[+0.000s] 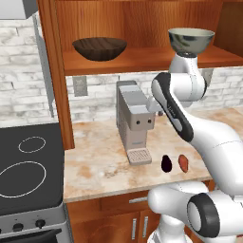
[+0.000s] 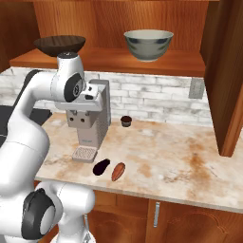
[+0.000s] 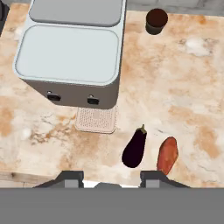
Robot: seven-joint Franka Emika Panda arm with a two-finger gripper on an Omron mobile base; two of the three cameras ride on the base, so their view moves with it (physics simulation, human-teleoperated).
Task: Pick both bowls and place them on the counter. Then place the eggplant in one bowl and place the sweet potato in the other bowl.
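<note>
I have both bowls up on the wooden shelf — the dark wooden bowl to the left, the grey-green bowl well apart to its right. Down on the marbled tabletop, the eggplant and the sweet potato lie just beside each other near the front edge, a little ahead of the grey coffee machine. A small dark cup sits behind. My fingers hang above the tabletop edge, parted with nothing between them — the eggplant lies just beyond.
</note>
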